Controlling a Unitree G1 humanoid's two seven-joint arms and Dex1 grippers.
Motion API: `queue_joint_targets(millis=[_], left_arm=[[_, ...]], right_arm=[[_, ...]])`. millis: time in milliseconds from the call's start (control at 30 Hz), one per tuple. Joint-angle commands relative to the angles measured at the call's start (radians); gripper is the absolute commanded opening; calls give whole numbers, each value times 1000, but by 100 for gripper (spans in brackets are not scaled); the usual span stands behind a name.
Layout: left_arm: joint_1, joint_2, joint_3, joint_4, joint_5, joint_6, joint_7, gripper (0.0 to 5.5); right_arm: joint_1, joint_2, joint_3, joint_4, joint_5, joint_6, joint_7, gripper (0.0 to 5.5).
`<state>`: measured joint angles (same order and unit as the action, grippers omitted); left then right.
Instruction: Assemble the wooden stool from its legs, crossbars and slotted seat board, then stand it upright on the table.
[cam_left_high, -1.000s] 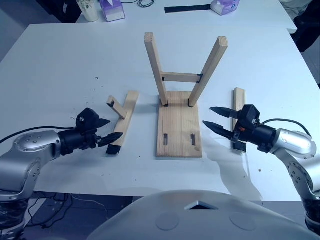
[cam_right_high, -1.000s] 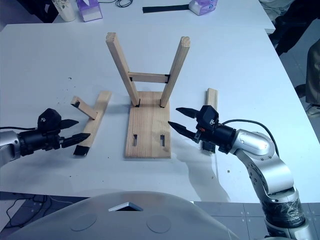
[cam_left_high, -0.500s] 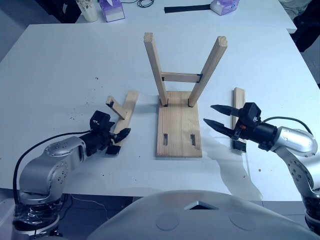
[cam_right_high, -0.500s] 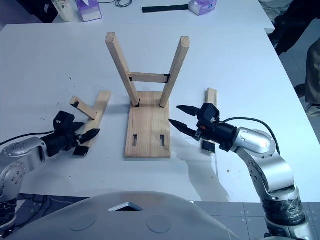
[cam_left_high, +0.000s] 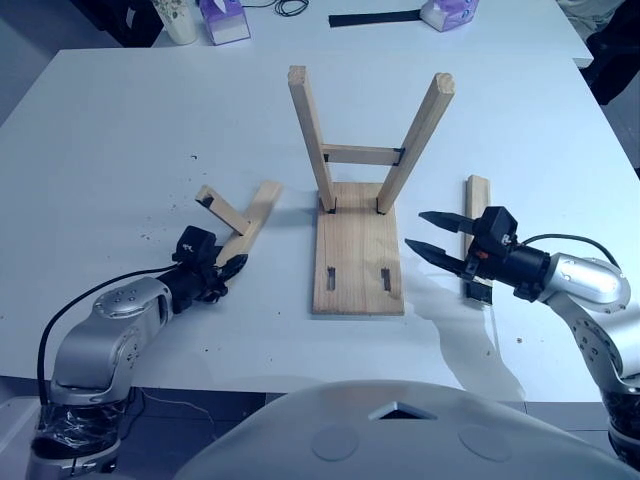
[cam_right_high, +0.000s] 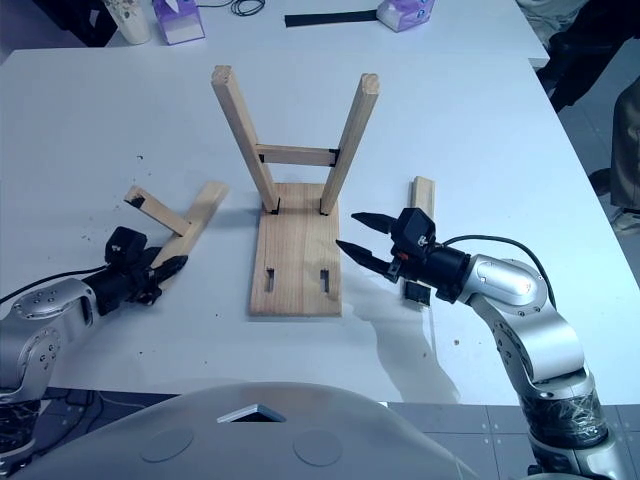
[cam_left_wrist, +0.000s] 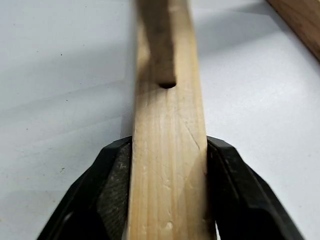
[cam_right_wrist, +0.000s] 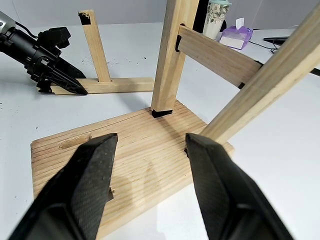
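Observation:
The slotted seat board (cam_left_high: 358, 262) lies flat mid-table with two legs (cam_left_high: 312, 135) standing in its far slots, joined by a crossbar (cam_left_high: 360, 154). To its left lies a loose leg (cam_left_high: 252, 215) with a crossbar stub (cam_left_high: 217, 204) sticking up. My left gripper (cam_left_high: 230, 266) is shut on that leg's near end; black fingers (cam_left_wrist: 114, 185) press both sides of the wood (cam_left_wrist: 167, 110). My right gripper (cam_left_high: 414, 230) hovers open just right of the board, beside another loose leg (cam_left_high: 477, 212). Its fingers (cam_right_wrist: 92, 185) frame the board (cam_right_wrist: 135, 155).
A cup (cam_left_high: 180, 18), two purple tissue boxes (cam_left_high: 225, 20) and a black strip (cam_left_high: 375, 17) lie along the table's far edge. Bare white tabletop lies on both sides of the board, and the near table edge runs just behind both arms.
My left gripper moved in and shut on the loose leg's near end. The leg has swung, its crossbar stub shifting left. The right gripper has barely moved.

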<state>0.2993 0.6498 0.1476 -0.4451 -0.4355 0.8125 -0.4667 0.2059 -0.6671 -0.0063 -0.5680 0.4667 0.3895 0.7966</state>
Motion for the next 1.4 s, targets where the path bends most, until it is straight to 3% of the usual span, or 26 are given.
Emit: queue_joint_targets(millis=[33, 167, 300, 600, 733, 1033, 1400], left_arm=[[-2, -3, -20, 76, 21, -51, -43, 203], [-72, -43, 46, 143, -34, -152, -93, 203], [-260, -107, 205, 155, -238, -162, -107, 203], [-480, -30, 386, 132, -517, -131, -172, 203], [-518, 13, 333, -39, -739, -41, -235, 203], [-567, 27, 203, -133, -882, -22, -274, 203], [-540, 21, 64, -136, -786, -45, -367, 203]], right_arm=[[-24, 4, 3, 13, -13, -14, -1, 250], [-43, 8, -2, 24, -8, -18, 0, 250], [-84, 16, -40, 33, 40, -3, -1, 250], [-276, 13, -150, 12, 322, 150, -17, 250], [-444, 16, -174, 24, 488, 239, -51, 250], [-643, -21, -182, 97, 864, 422, 11, 358], [-791, 19, -58, 181, 794, 457, 87, 358]])
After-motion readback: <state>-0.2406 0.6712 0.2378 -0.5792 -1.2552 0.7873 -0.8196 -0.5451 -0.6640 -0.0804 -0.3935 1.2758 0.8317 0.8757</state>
